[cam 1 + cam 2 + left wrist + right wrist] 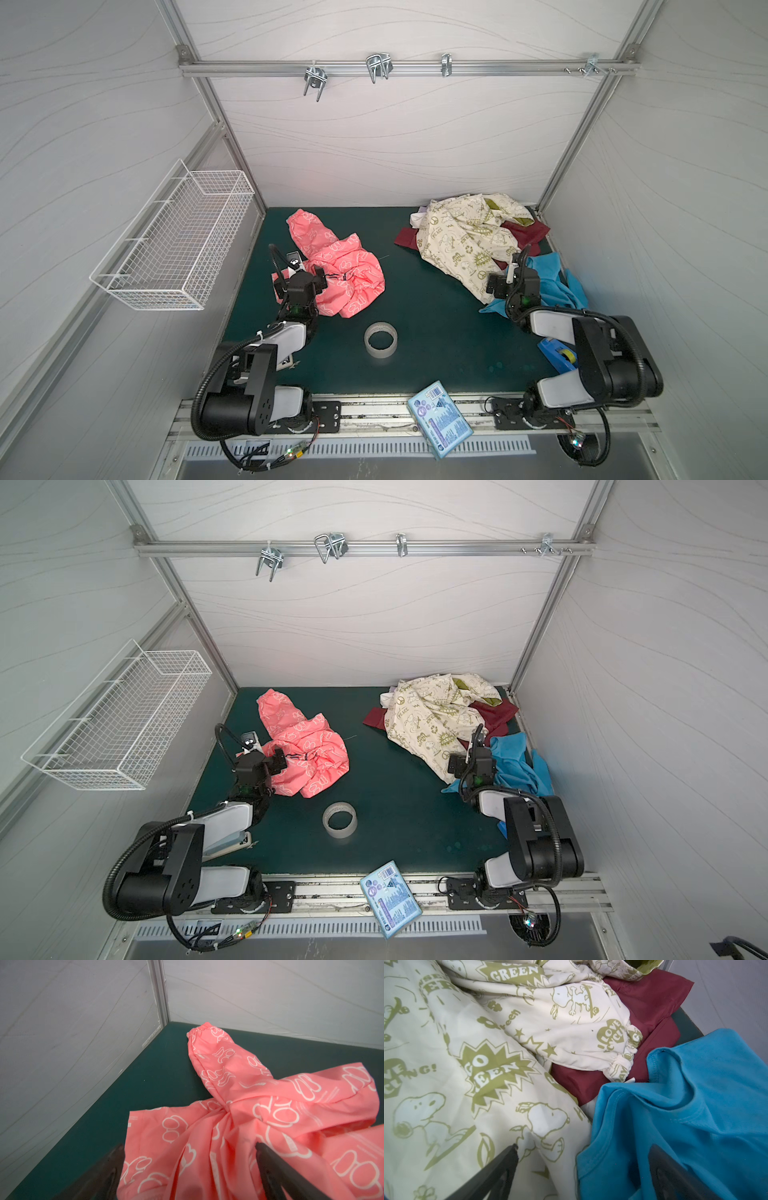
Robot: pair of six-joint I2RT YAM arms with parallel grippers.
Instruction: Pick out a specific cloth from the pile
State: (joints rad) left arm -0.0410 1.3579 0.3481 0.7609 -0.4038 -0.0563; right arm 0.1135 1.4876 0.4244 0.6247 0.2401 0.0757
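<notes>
Cloth (345, 270): thin, limp, light, likely slippery.
Hold: gathered folds mid-garment, I'd judge.
Left tool (189, 1147): spread wide astride it.
Right tool (583, 1147): wide over pile (465, 237).

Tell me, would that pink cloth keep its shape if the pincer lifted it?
Probably not: the pink cloth lies crumpled in soft folds, so it would likely droop. It looks thin, so probably light. Its sleeve may trail behind.

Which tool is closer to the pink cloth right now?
Left. The left tool sits open directly over the pink cloth; the right tool is across the mat, open over the cream cloth and blue cloth.
</notes>
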